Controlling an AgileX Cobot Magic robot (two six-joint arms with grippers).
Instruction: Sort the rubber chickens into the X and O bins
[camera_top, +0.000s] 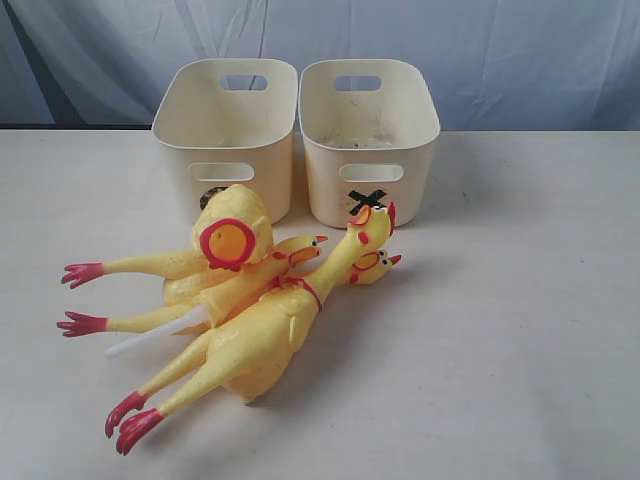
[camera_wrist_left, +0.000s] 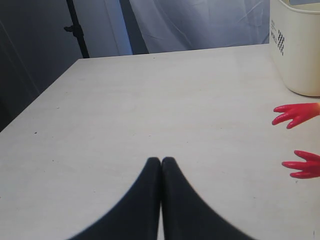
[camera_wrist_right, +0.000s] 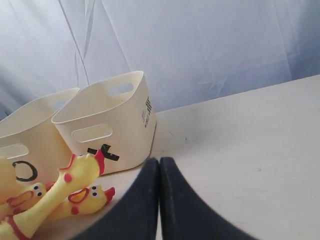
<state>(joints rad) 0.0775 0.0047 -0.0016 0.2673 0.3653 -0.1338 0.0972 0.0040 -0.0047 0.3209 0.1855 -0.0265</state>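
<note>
l claw (camera_wrist_left: 161, 162) + r claw (camera_wrist_right: 159, 162) both pressed together (tips touching); chickens (camera_top: 255, 350) piled by x bin (camera_top: 410, 180).

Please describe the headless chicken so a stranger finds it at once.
Two cream bins stand at the table's back. Before the left bin, on the toy pile, sits a round yellow body. Unlike its neighbours, it has no head, only a red-ringed hole.
</note>
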